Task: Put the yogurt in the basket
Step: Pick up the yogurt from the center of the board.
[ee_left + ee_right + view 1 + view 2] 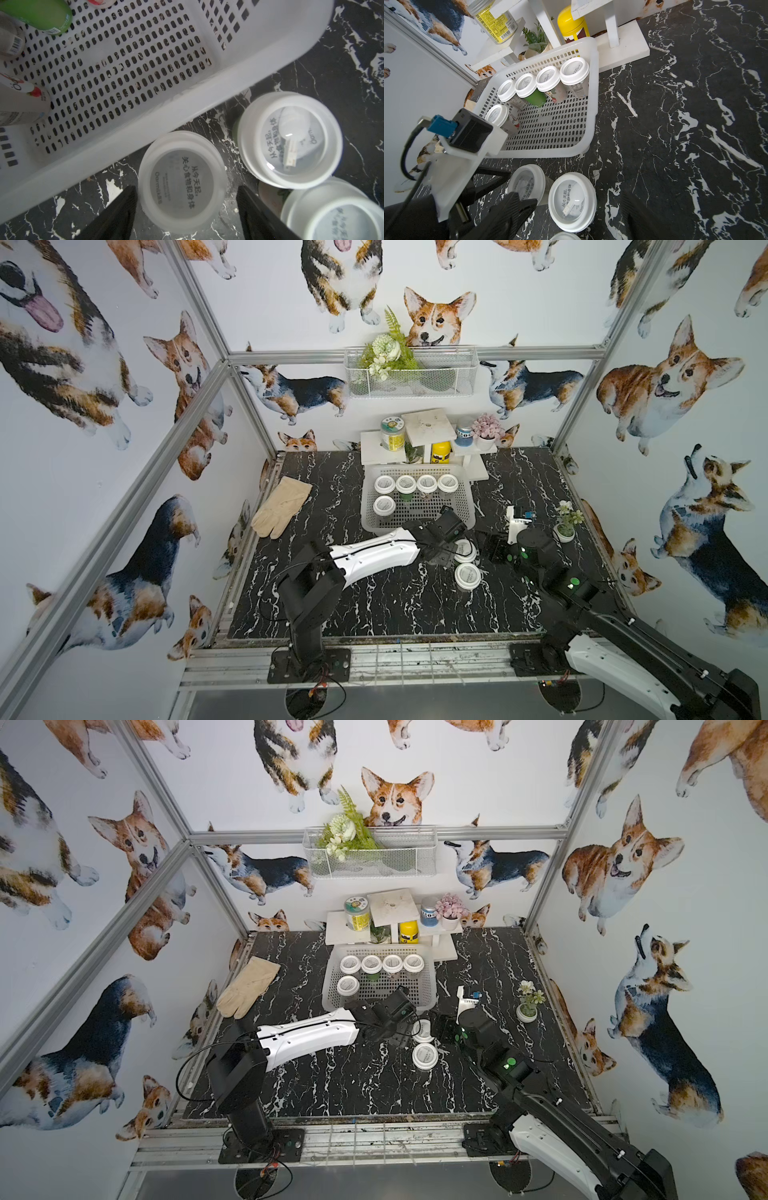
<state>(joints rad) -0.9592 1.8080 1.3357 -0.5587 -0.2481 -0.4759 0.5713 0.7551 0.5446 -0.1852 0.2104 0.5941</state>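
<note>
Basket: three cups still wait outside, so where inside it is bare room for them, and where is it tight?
Free: the basket's holed floor between the lone cup by the left wall, the back row of four, the right wall and the near wall. Tight: the near right corner, under the left arm.

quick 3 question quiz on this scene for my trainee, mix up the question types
1. How many yogurts stand in the basket?
2. Yogurts on the table outside it: A one, B three, C six?
3. True or false: the glove lies outside the basket.
Key: 1 five; 2 B; 3 true.
</note>
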